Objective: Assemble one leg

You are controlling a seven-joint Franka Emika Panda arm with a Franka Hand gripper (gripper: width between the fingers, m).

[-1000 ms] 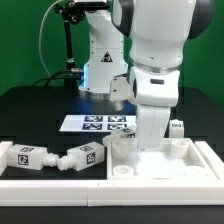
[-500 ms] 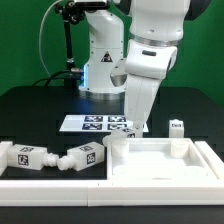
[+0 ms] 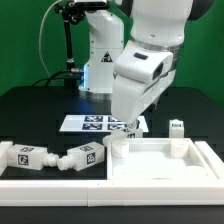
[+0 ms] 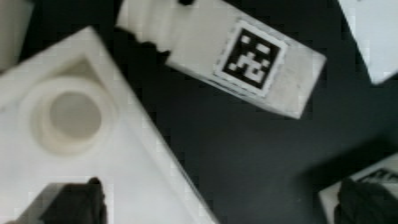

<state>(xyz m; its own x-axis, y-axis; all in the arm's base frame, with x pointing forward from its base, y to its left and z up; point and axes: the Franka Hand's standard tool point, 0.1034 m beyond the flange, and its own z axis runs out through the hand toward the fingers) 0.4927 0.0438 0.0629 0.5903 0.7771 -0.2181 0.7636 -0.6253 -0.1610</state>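
A corner of the white tabletop panel (image 4: pixel 111 150) fills one side, with a round socket (image 4: pixel 71 115) sunk just inside it. On the black table (image 4: pixel 240 145), near that corner but apart from it, lies a leg (image 4: pixel 192 40), its square tag marker (image 4: pixel 258 55) facing the camera. Another white tagged piece (image 4: pixel 370 185) shows blurred at the frame's edge.

The leg (image 3: pixel 82 156) is white with black-and-white square tags, the panel (image 3: pixel 165 160) white, the table (image 3: pixel 30 110) black.

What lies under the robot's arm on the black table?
The marker board with its tags, and next to it a corner of the white panel. In the exterior view the arm hides part of the board.
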